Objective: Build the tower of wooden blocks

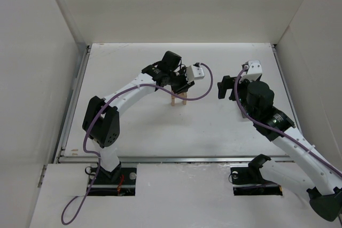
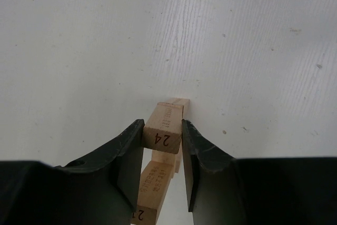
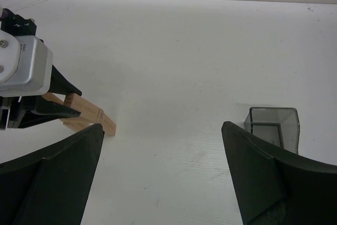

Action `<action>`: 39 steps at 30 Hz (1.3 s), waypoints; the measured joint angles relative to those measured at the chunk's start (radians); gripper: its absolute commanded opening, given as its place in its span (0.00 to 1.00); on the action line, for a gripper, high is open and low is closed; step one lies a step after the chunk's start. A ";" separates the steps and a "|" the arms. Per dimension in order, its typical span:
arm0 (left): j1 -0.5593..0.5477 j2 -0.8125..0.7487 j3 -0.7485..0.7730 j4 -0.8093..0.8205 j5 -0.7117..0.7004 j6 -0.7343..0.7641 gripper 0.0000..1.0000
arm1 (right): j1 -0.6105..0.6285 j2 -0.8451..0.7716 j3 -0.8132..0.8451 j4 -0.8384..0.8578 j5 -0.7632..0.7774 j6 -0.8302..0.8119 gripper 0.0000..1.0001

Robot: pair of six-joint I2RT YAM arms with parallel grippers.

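One smooth tan plank (image 2: 167, 117) pinched in the left hand (image 2: 162, 130) atop the wood block tower (image 1: 178, 99). Right hand (image 3: 161, 127) gapes wide, well apart across the matte white surface (image 1: 214, 132).

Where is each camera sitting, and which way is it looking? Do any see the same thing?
Top external: above and behind the arms, looking down at the table; both arms show.
Left wrist: on the left arm, looking down past the left end effector, shut on a plank of the wood block tower.
Right wrist: on the right arm, looking across the table; the open right end effector partly hides a grey bin.
Shared: all three show the tower and left end effector.
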 measured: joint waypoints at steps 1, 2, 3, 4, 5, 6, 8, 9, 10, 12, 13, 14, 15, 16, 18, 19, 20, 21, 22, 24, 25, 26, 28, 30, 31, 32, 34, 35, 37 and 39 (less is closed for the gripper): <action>0.000 0.000 0.000 0.002 -0.002 0.000 0.25 | 0.000 0.000 0.000 0.000 0.000 0.000 0.99; 0.000 0.001 0.000 0.004 -0.003 0.000 0.25 | 0.000 0.000 0.000 0.000 0.000 0.000 0.99; 0.000 0.002 0.000 0.006 -0.003 -0.001 0.25 | 0.000 0.000 0.000 0.000 0.000 0.000 0.99; 0.000 0.002 0.000 0.007 -0.003 -0.001 0.25 | 0.000 0.000 0.000 0.000 0.000 0.000 0.99; 0.000 0.003 0.000 0.010 -0.005 -0.001 0.25 | 0.000 0.000 0.000 0.000 0.000 0.000 0.99; 0.000 0.003 0.000 0.012 -0.005 -0.001 0.25 | 0.000 0.000 0.000 0.000 0.000 0.000 0.99; 0.000 0.003 0.000 0.013 -0.006 -0.001 0.25 | 0.000 0.000 0.000 0.000 0.000 0.000 0.99; 0.000 0.004 0.000 0.014 -0.006 -0.001 0.25 | 0.000 0.000 0.000 0.000 0.000 0.000 0.99; 0.000 0.004 0.000 0.014 -0.006 -0.001 0.25 | 0.000 0.000 0.000 0.000 0.000 0.000 0.99; 0.000 0.004 0.000 0.015 -0.006 -0.001 0.25 | 0.000 0.000 0.000 0.000 0.000 0.000 0.99; 0.000 0.004 0.000 0.015 -0.006 -0.001 0.25 | 0.000 -0.001 0.000 0.000 0.000 0.000 0.99; 0.000 0.005 0.000 0.016 -0.006 -0.001 0.25 | 0.000 -0.001 0.000 0.000 0.000 0.000 0.99; 0.000 0.005 0.000 0.016 -0.006 -0.001 0.25 | 0.000 -0.003 0.000 0.000 0.000 0.000 0.99; 0.000 0.005 0.000 0.018 -0.006 -0.002 0.25 | 0.000 -0.005 0.000 0.000 0.000 0.000 0.99; 0.000 0.005 0.000 0.018 -0.006 -0.001 0.28 | 0.000 -0.008 0.000 0.000 0.000 0.000 0.99; 0.000 0.005 0.000 0.018 -0.006 -0.001 0.33 | 0.000 -0.010 0.000 0.000 0.000 0.000 0.99; 0.000 0.005 0.000 0.018 -0.006 -0.001 0.36 | 0.000 -0.010 0.000 0.000 0.000 0.000 0.99; 0.000 0.005 0.000 0.018 -0.006 0.000 0.40 | 0.000 -0.011 -0.001 0.000 0.000 0.000 0.99; 0.000 0.005 0.000 0.017 -0.007 0.000 0.44 | 0.000 -0.011 -0.001 0.000 0.000 0.000 0.99; 0.000 0.006 -0.002 0.016 -0.007 0.000 0.48 | 0.000 -0.011 -0.001 0.000 0.000 0.000 0.99; 0.000 0.006 -0.002 0.015 -0.007 0.000 0.50 | 0.000 -0.011 -0.001 0.000 0.000 0.000 0.99; 0.000 0.006 -0.002 0.014 -0.007 0.000 0.51 | 0.000 -0.011 -0.001 0.000 0.000 0.000 0.99; 0.000 0.006 -0.002 0.014 -0.008 0.000 0.54 | 0.000 -0.011 -0.001 0.000 0.000 0.000 0.99; 0.000 0.006 -0.002 0.014 -0.008 0.000 0.54 | 0.000 -0.011 -0.001 0.000 0.000 0.000 0.99; 0.000 0.006 -0.002 0.014 -0.008 0.000 0.54 | 0.000 -0.011 -0.001 0.000 0.000 0.000 0.99; 0.000 0.006 -0.002 0.014 -0.008 0.000 0.54 | 0.000 -0.011 -0.001 0.000 0.000 0.000 0.99; 0.000 0.006 -0.002 0.014 -0.007 0.001 0.54 | 0.000 -0.011 -0.001 0.000 0.000 0.000 0.99; 0.000 0.006 -0.002 0.014 -0.007 0.002 0.54 | 0.000 -0.011 -0.001 0.000 0.000 0.000 0.99; 0.000 0.006 -0.002 0.014 -0.007 0.002 0.54 | 0.000 -0.011 -0.001 0.000 0.000 -0.003 0.99; 0.001 0.006 -0.002 0.014 -0.007 0.002 0.54 | 0.000 -0.011 -0.001 0.000 0.000 -0.005 0.99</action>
